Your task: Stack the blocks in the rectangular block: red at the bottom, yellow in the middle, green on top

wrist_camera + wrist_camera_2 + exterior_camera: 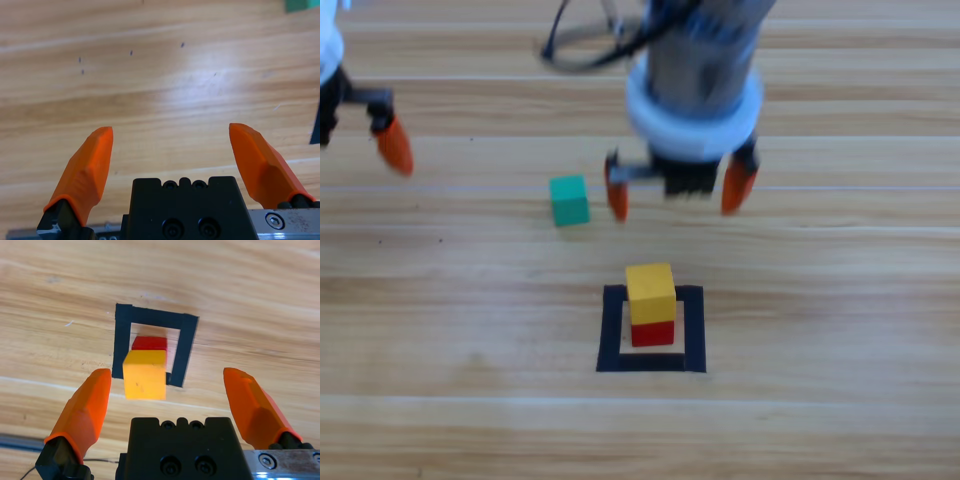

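1. Between the spread jaws of the right gripper (675,190) nothing is held; the claw is released, and its two orange fingers (85,412) stand wide apart over bare wooden table (820,300).
2. Just ahead of that claw in the right wrist view stands the yellow cube (145,374), squarely on top of the red cube (149,343), of which only a strip shows behind it.
3. Both cubes sit upright with faces roughly parallel to the sides of the black tape frame (186,347); being cubes, they have no long axis.
4. Around the stack, the frame encloses the pair, with the red cube's base inside the opening and a little bare wood on each side.
5. From above, the stack (651,300) lies in front of the right claw, apart from both fingers, and the frame (610,335) sits square to the table's grain.
6. Beside the right claw's left finger rests the teal-green cube (569,199), near but not touching it, on the table outside the frame and slightly turned against the grain.
7. Above the claw, the right arm comes down steeply from the top edge with its wrist pointing toward the table.
8. Far off at the left edge, the left gripper (172,150) waits with jaws parted and empty over bare wood.
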